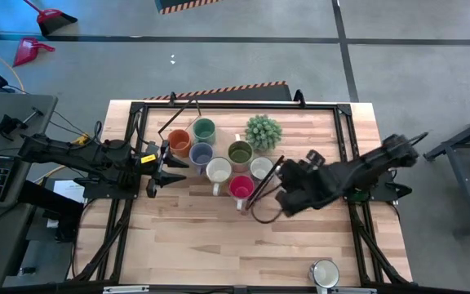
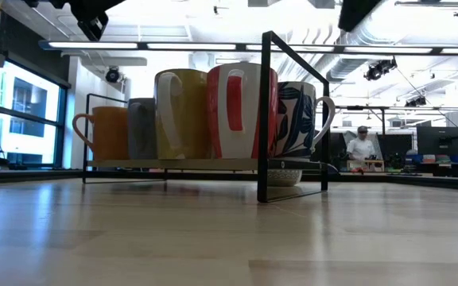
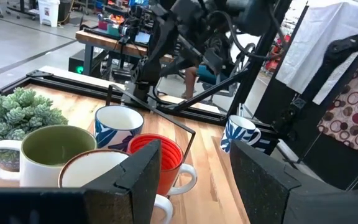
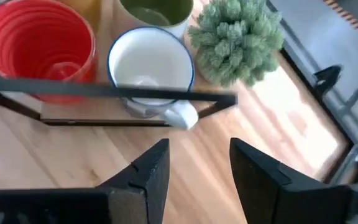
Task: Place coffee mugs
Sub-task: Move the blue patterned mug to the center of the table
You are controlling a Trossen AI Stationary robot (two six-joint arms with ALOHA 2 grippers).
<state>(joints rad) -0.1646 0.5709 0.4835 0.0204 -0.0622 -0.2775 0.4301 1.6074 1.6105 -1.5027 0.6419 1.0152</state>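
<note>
Overhead, pale wood table (image 1: 210, 237), clustered mugs (image 1: 219, 155), both grippers spread, grey floor (image 1: 219, 61) beyond.

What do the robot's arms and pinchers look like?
Both arms are dark, nearly black, built from chunky jointed segments. The left end effector has a small yellow marking just behind it. The right end effector sits on a bulkier wrist with a dark cable looping beneath it. Up close, the fingers are flat, angular, matte black wedges.

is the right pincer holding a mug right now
No, the right pincer is open and empty, short of the white mug.
</note>
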